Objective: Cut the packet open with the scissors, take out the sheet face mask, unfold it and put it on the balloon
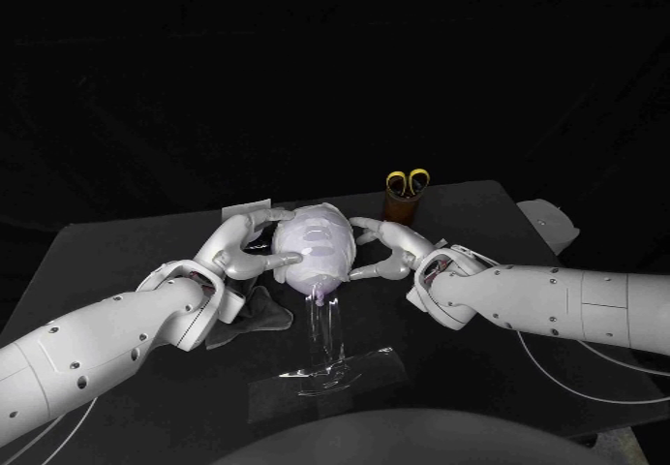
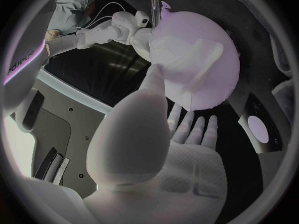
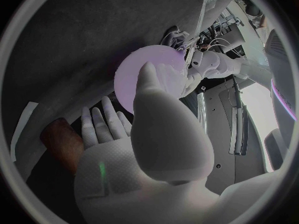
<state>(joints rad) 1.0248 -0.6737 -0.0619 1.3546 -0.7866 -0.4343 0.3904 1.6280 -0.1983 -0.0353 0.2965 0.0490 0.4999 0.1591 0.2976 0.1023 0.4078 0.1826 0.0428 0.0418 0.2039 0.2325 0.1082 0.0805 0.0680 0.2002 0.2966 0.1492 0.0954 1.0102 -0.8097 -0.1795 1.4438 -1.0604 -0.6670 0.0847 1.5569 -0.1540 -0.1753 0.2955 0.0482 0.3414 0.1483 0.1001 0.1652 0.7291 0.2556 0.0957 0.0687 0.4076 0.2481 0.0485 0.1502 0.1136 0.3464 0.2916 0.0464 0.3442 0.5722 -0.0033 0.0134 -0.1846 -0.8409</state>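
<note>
Sheet face mask point(image 1: 310, 238) on the balloon point(image 1: 319, 281), with both robot hands at its sides. The balloon stands mid-table on a clear stand point(image 1: 325, 334). Its long axis runs far to near, and its knotted end points toward the robot. The pale mask lies over the balloon's upper face.

The left robot hand point(image 1: 249, 248) is just left of the balloon and the right robot hand point(image 1: 385, 250) just right of it, so the balloon sits between them, about equally near to each. Both have their fingers apart and grasp nothing. In the left wrist view the left thumb tip rests on the mask point(image 2: 187, 59), with the remaining fingers point(image 2: 194, 129) fanned out under the balloon's curve point(image 2: 215, 92). In the right wrist view the right robot hand point(image 3: 156, 134) reaches toward the balloon point(image 3: 140, 69) with its fingers fanned; whether they touch it cannot be told.

The scissors point(image 1: 407, 180) stand in a brown cup point(image 1: 402, 206) at the back edge of the table point(image 1: 468, 387), a little right of centre, just beyond the right hand.

Judgement: the mask is placed. Any further smoothing would run along the far-near axis, each hand working inward from its own side.
</note>
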